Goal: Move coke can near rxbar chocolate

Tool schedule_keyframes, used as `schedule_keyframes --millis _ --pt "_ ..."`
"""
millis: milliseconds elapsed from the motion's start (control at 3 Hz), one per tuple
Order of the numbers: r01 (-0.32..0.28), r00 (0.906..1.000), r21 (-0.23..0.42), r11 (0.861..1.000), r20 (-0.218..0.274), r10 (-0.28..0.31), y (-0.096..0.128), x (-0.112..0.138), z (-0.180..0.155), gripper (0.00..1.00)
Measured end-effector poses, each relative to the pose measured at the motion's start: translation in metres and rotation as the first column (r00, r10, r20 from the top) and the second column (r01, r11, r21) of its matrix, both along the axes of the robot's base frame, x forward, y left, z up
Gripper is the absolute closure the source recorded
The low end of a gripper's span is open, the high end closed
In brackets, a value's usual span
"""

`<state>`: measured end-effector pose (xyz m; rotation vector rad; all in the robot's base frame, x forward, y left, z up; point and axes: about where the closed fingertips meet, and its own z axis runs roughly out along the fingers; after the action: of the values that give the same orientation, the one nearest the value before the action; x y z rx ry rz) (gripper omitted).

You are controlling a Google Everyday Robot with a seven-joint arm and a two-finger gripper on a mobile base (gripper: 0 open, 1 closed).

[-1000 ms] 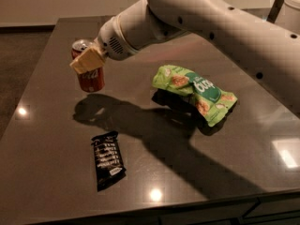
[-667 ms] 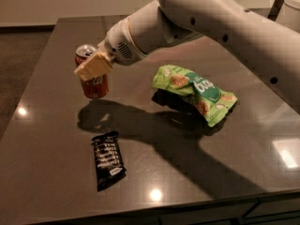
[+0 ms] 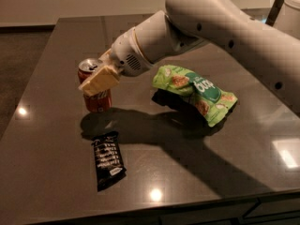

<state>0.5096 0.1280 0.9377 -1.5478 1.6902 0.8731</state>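
Coke can [image 3: 97, 101] is gripped upright by the gripper [image 3: 95, 77], with a tan finger pad [image 3: 101, 80] pressed across its upper half. Contact between can base and table [image 3: 51, 182] cannot be confirmed. Rxbar chocolate [image 3: 108, 159] is laid flat near the can, toward the front edge, not touching it. Green snack bag [image 3: 197, 90] is seen to the right, under the arm [image 3: 225, 27].

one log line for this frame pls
gripper: over table left, shut on coke can | rxbar chocolate: flat, camera-side of can, apart | green bag: right of can
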Motion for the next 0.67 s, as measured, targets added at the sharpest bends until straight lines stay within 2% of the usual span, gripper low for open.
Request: schedule_keyframes --millis 667 --pt "-0.098 0.9952 -0.004 0.995 -0.01 0.098 -0.0036 -0.0191 -0.0133 1.0"
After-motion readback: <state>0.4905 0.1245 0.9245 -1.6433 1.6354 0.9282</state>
